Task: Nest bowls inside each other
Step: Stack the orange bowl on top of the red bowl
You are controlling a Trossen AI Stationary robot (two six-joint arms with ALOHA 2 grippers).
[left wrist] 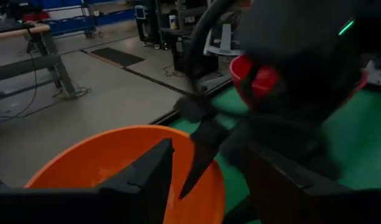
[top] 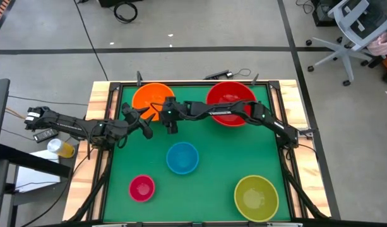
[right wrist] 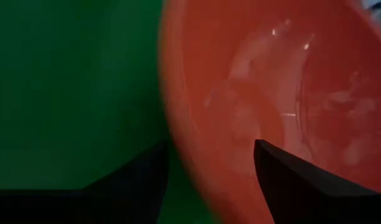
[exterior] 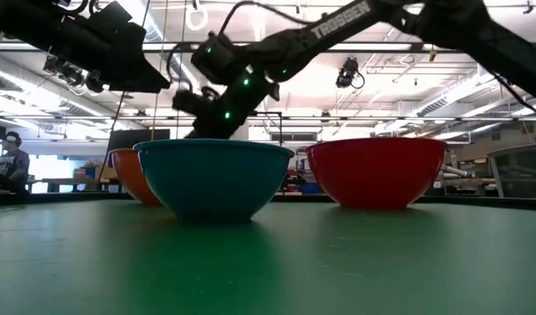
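An orange bowl (top: 149, 98) stands on its base at the far left of the green mat, and a red bowl (top: 231, 101) stands to its right. My right gripper (right wrist: 209, 168) reaches over the red bowl and stands open astride the orange bowl's right rim (right wrist: 190, 124), one finger outside over the mat and one inside. My left gripper (left wrist: 215, 193) is open and roughly level, just off the orange bowl's near-left side (left wrist: 115, 162). On the nearer part of the mat stand a blue bowl (top: 182, 157), a small pink bowl (top: 141, 188) and a yellow-green bowl (top: 256, 197).
The mat lies inside a wooden table frame (top: 98, 101). In the low view the blue bowl (exterior: 213, 179) stands in front of the orange bowl (exterior: 128, 175) and the red bowl (exterior: 377, 171). Bare mat lies between the blue bowl and the far bowls.
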